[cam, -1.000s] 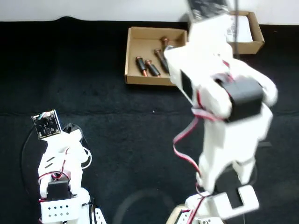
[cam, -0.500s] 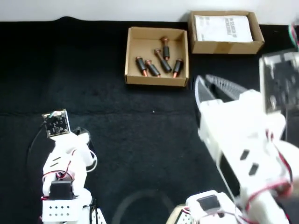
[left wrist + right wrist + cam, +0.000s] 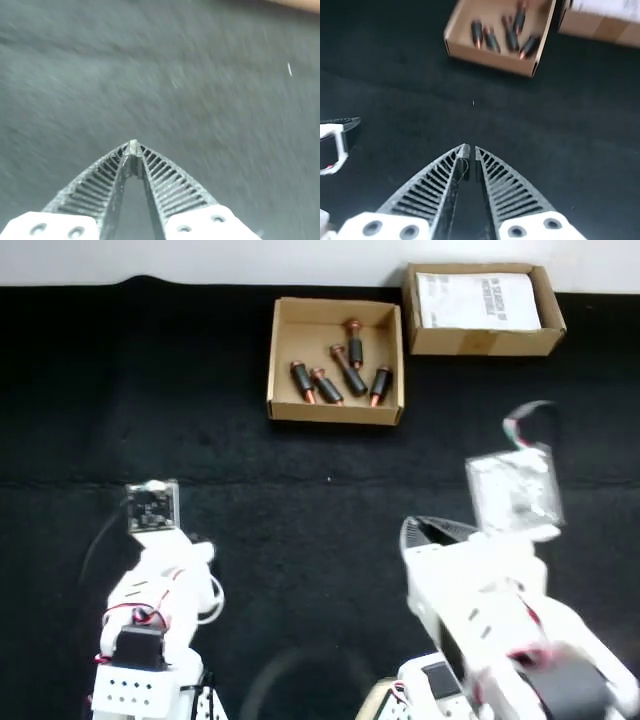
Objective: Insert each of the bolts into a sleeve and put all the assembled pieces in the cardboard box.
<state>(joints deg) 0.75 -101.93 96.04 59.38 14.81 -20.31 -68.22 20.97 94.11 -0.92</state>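
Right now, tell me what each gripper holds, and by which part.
Nothing: the left gripper and the right gripper are both shut on nothing.

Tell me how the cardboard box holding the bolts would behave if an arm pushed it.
The cardboard box looks thin-walled and light, so it would probably slide rather than tip, being low and wide. The black cloth may drag on it. The cylindrical pieces inside would likely roll.

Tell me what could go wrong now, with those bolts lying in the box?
Two things, perhaps. The five assembled pieces lie loose and crowded in the cardboard box; a nudge might shake one apart. The second box stands close beside it, so a sweeping right hand could bump either.
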